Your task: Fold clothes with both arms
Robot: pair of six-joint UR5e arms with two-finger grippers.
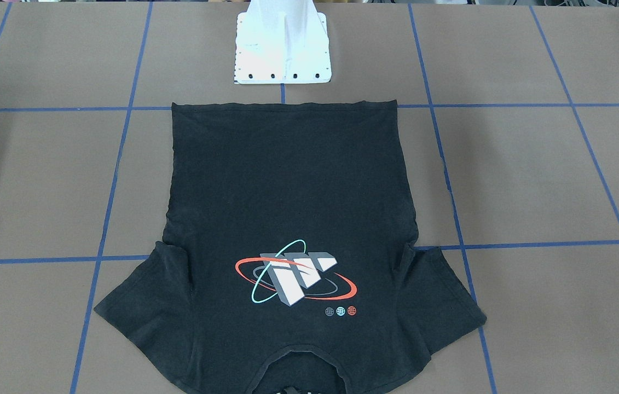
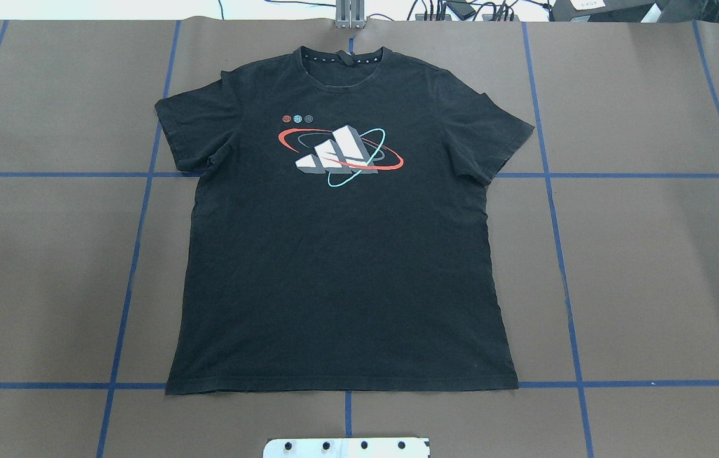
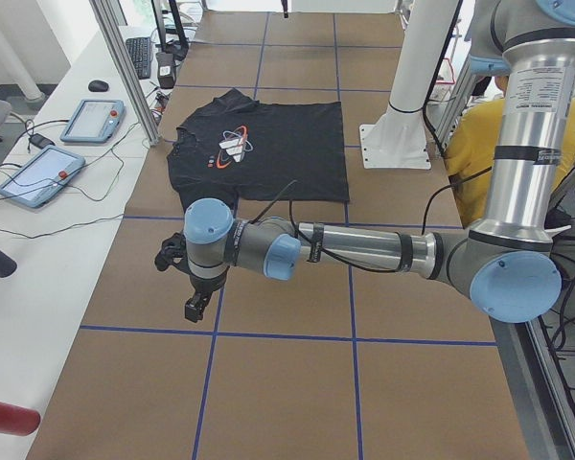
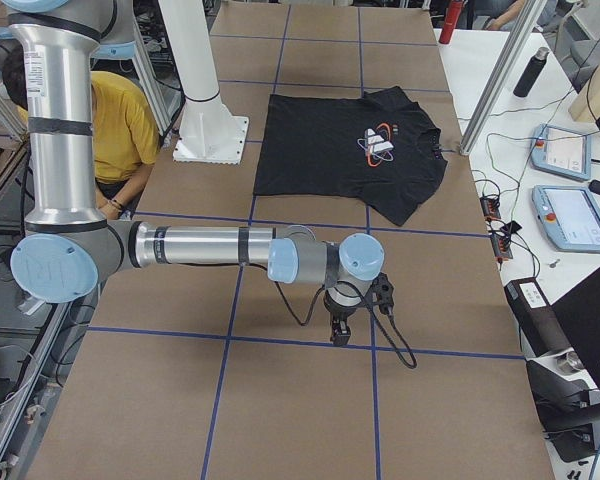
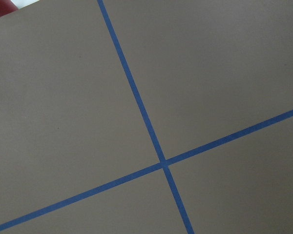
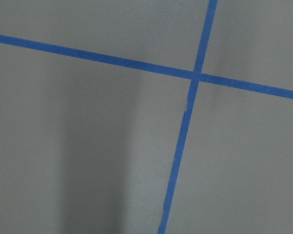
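The black T-shirt (image 2: 340,273) lies flat and spread out on the brown table, graphic side up, collar toward the far edge from the robot (image 1: 287,208). Its hem lies just in front of the white pedestal. My left gripper (image 3: 196,307) hangs over bare table well to the left of the shirt (image 3: 268,153), pointing down. My right gripper (image 4: 338,333) hangs over bare table well to the right of the shirt (image 4: 340,150). Both show only in the side views, so I cannot tell whether they are open or shut. Both wrist views hold mostly table and blue tape, with a red object at the top left corner of the left one.
The white pedestal base (image 1: 282,49) stands at the table's robot side. Blue tape lines (image 2: 556,175) grid the brown table. A person in a yellow shirt (image 4: 120,130) sits behind the robot. Tablets (image 3: 38,177) and cables lie on the side bench.
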